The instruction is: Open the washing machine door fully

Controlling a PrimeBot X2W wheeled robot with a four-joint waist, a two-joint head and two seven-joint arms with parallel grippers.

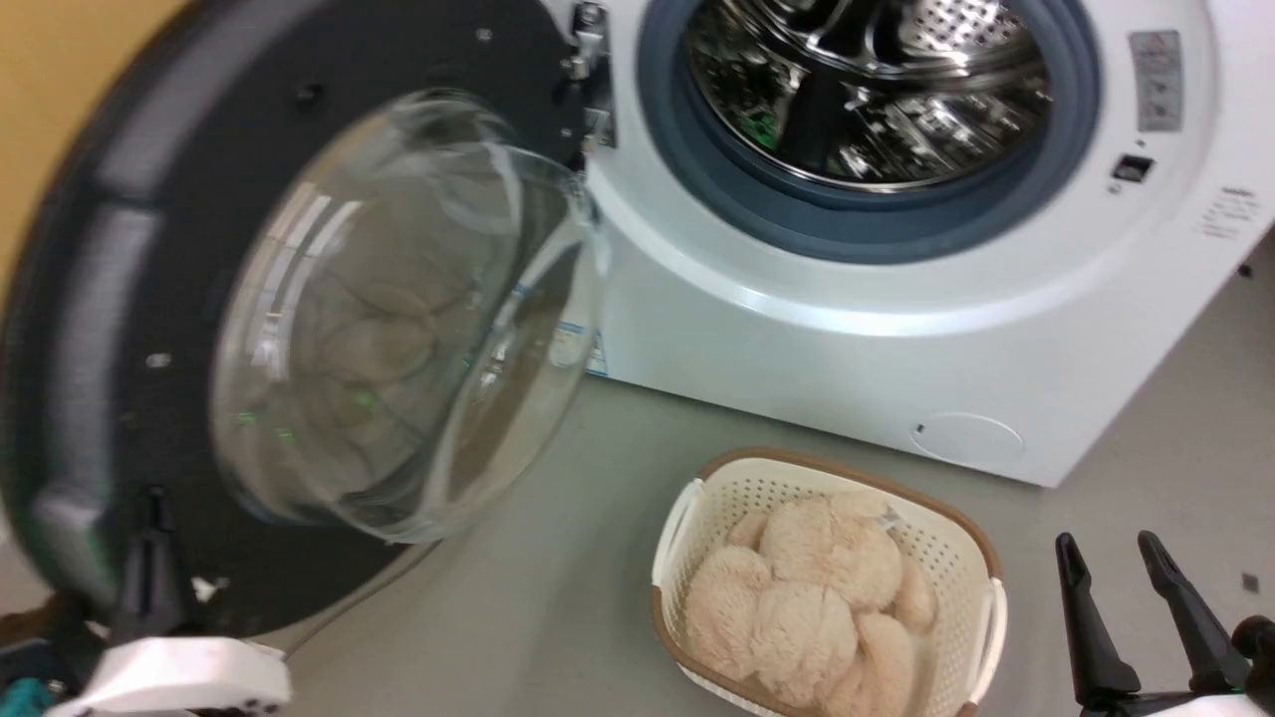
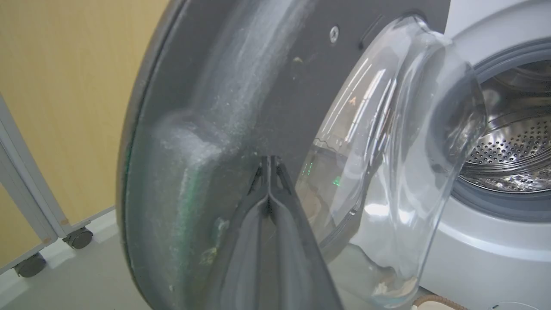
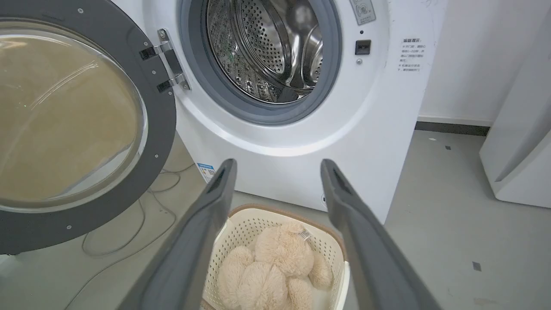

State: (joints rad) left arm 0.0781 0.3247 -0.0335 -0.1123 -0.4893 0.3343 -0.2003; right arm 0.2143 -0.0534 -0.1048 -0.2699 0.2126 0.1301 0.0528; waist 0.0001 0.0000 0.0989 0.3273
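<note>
One washing machine door (image 1: 110,299) stands open (one basket (image 1: 732,495) nearby); left jaws together, right jaws apart.

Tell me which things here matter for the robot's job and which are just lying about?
Job: washing machine door, standing open; left gripper, shut, tips at the door's inner face.
Lying about: basket; plush toy in it; right gripper, open.

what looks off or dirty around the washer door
The inner face of the washing machine door carries a pale powdery film, thickest along its raised ridge, with greenish specks toward the lower rim; it looks like dried detergent residue. A thin cable lies in loose loops on the floor under the door. Nothing looks spilled or broken.
</note>
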